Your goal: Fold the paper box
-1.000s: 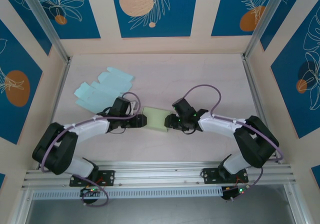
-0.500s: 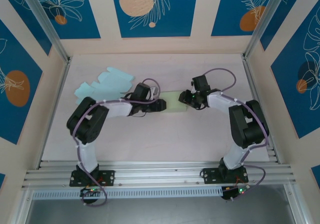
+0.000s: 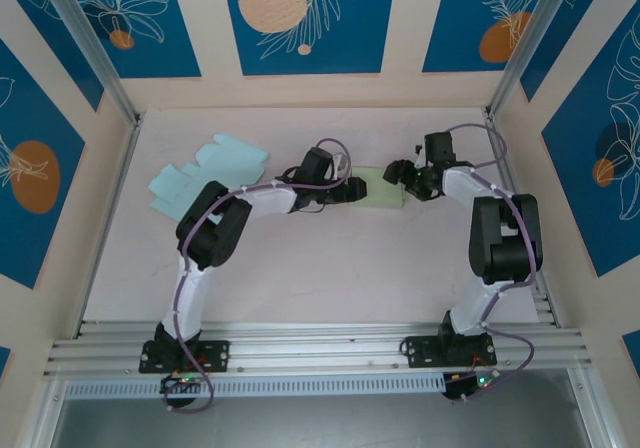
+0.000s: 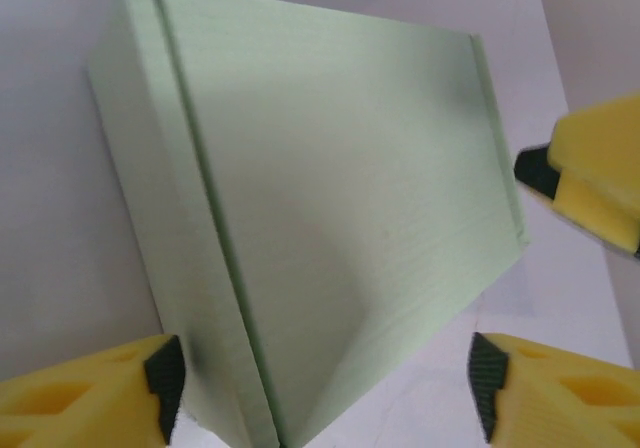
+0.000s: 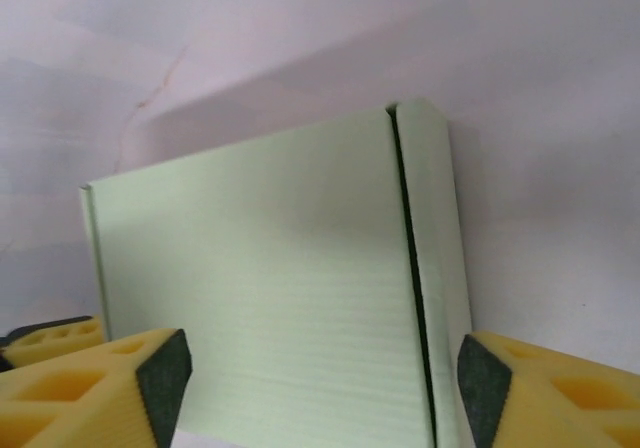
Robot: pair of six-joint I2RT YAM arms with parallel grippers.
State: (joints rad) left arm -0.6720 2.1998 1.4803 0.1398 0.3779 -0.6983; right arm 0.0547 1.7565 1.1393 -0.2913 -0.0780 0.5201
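The folded pale green paper box (image 3: 379, 190) lies flat on the table, right of centre toward the back. My left gripper (image 3: 353, 190) is at its left end, my right gripper (image 3: 404, 176) at its right end. In the left wrist view a corner of the box (image 4: 320, 208) reaches in between the wide-apart yellow fingers (image 4: 95, 388), and the left gripper (image 4: 325, 393) is open. In the right wrist view the box (image 5: 270, 288) spans the gap of the open right gripper (image 5: 322, 388); a closed seam runs along its right side.
Light blue unfolded box blanks (image 3: 205, 176) lie at the back left of the table. Patterned walls and aluminium posts (image 3: 515, 48) enclose the table. The right wall stands close beside the right arm (image 3: 500, 228). The mounting rail (image 3: 320, 353) runs along the near edge.
Both arms have stretched farther back and to the right, and the green box has gone with them from the near middle of the table to the back right.
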